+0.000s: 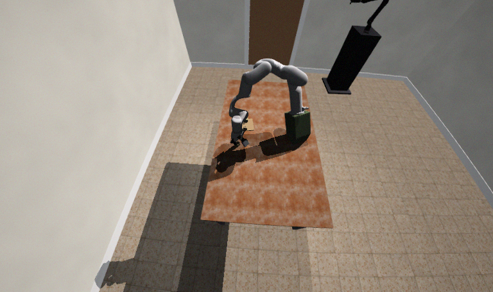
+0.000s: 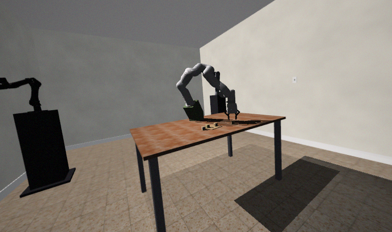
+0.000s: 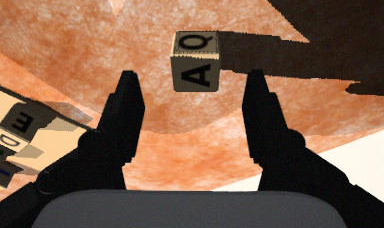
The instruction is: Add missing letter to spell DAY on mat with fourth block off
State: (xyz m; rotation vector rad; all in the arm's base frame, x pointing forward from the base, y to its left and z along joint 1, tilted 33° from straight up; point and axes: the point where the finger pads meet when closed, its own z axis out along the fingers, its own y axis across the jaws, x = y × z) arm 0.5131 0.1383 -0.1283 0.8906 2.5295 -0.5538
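Observation:
The block with A on top and Q on a side [image 2: 231, 122] [image 3: 195, 74] lies flat on the table, off the mat [image 1: 249, 125] [image 2: 213, 128] [image 3: 57, 142]. My gripper [image 2: 232, 118] [image 3: 192, 88] is open and empty above this block, its fingers pointing down. In the wrist view the block shows between and beyond the fingertips, shaded. The D block [image 2: 215, 124] [image 3: 10, 140] lies on the mat with D on top and E on a side. Another block [image 2: 207, 126] stands near the mat's other end; one more [image 2: 203, 128] is at or just past that edge. Their top letters are unreadable.
The green robot base [image 1: 298, 124] [image 2: 194, 110] stands on the table [image 1: 269, 190] [image 2: 170, 134]. The mat and its blocks are to the left of my fingers in the wrist view. A table edge is close beyond the gripper. Dark arm shadows cross the table.

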